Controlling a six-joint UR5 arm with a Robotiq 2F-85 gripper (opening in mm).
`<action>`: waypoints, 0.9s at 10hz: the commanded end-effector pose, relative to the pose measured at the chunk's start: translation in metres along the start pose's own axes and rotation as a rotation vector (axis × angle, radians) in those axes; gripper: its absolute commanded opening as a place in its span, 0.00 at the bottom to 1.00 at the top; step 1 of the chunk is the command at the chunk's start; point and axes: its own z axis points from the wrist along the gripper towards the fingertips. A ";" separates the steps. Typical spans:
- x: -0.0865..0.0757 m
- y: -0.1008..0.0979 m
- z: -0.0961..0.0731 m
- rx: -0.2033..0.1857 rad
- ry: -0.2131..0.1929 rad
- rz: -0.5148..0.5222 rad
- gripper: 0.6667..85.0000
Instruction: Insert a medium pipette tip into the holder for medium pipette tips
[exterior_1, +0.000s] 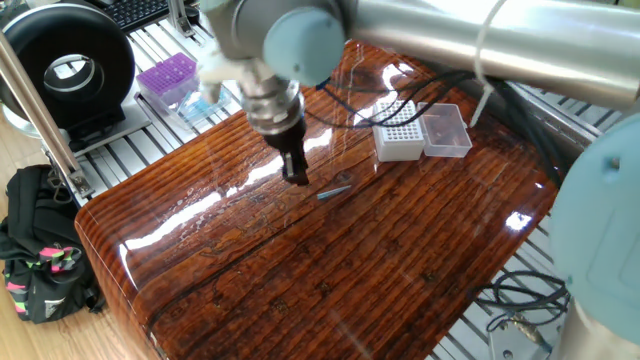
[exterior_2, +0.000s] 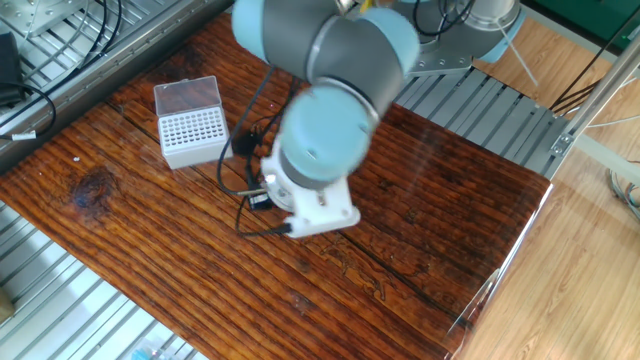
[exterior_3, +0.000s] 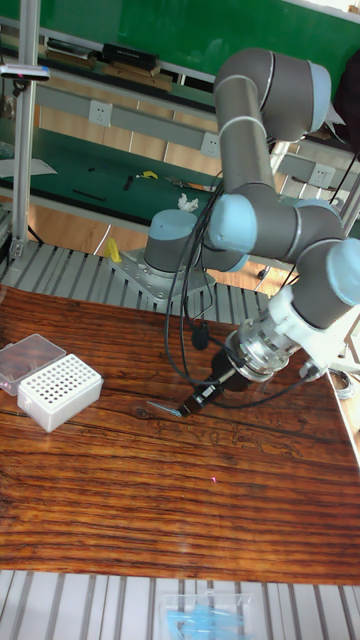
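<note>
Medium pipette tip (exterior_1: 335, 191) lies flat on the glossy wooden worktop (exterior_1: 300, 270), loose, just beside the end effector (exterior_1: 297, 179) and well apart from the holder for medium pipette tips (exterior_1: 398, 132), which stands near the far edge with its clear lid (exterior_1: 446, 131) swung open. In the tall fixed view the tip (exterior_3: 160, 408) sits right at the end of the tilted fingers; whether it touches them I cannot tell. The fingers have nothing between them, though how far they are parted I cannot make out.

The chief risk, as I judge it, is the pick — a slender tapered piece lying flat on a slick surface can roll or skid away if the fingers close off-centre, or be pinched askew. A tip held crooked would then miss its hole in the grid and jam or drop. Pressing too low could also drive the fingers into the wood.
</note>
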 end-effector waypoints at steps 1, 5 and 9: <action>0.040 -0.001 -0.021 0.080 0.189 -0.167 0.34; 0.022 0.032 -0.002 0.020 0.107 -0.181 0.11; 0.027 -0.002 -0.007 0.168 0.139 -0.213 0.11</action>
